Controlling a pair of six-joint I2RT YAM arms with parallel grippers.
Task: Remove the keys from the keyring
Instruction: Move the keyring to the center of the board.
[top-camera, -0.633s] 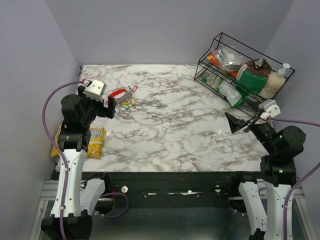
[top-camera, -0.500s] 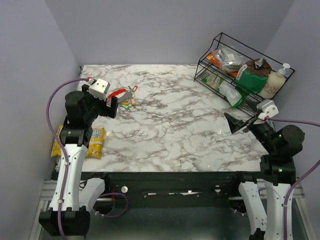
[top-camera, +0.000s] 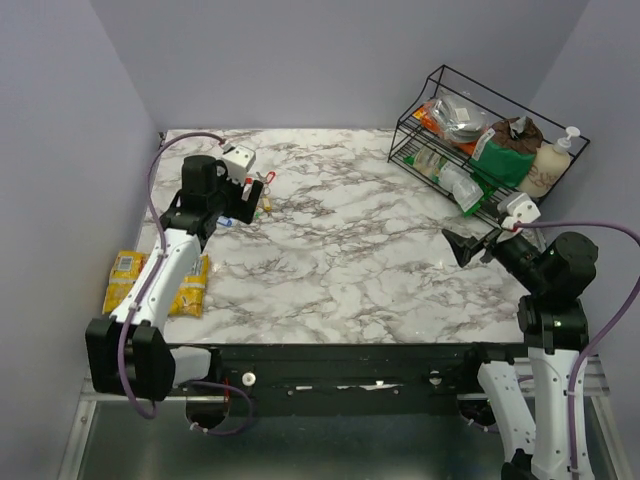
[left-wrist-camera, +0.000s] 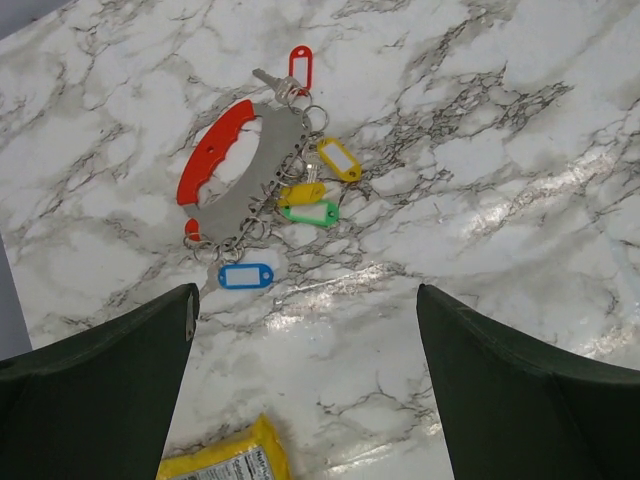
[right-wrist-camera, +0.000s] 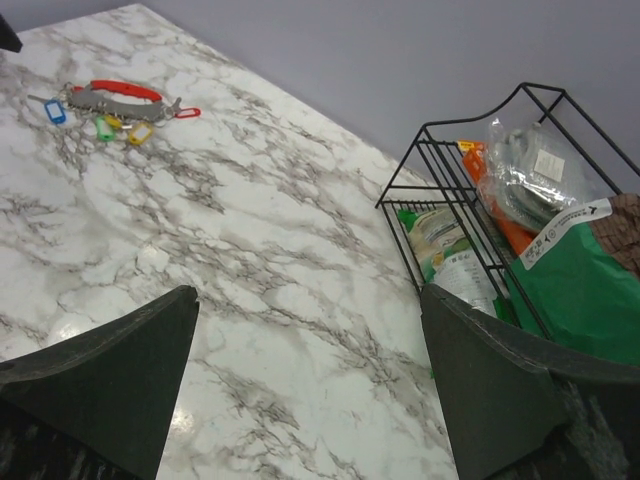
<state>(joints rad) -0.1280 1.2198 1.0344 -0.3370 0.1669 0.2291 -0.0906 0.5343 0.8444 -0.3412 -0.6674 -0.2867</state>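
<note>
The keyring (left-wrist-camera: 217, 150), a curved loop that is part red and part grey metal, lies flat on the marble table at the far left. Several keys hang on it: a red tag (left-wrist-camera: 300, 68), a yellow one (left-wrist-camera: 340, 158), a green one (left-wrist-camera: 310, 213) and a blue one (left-wrist-camera: 245, 275). My left gripper (left-wrist-camera: 305, 295) hovers open just on the near side of the keyring and holds nothing. In the top view the left gripper (top-camera: 250, 195) covers most of the ring. My right gripper (top-camera: 462, 245) stands open and empty far off at the right; its wrist view shows the keyring (right-wrist-camera: 125, 92) in the distance.
A yellow snack packet (top-camera: 160, 285) lies at the table's near left edge, partly under the left arm. A black wire rack (top-camera: 480, 140) full of packets stands at the back right, with a soap bottle (top-camera: 550, 165) beside it.
My left arm has swung forward and to the right, bringing its open gripper over the keyring. The right gripper has shifted slightly left. The keyring has not moved.
</note>
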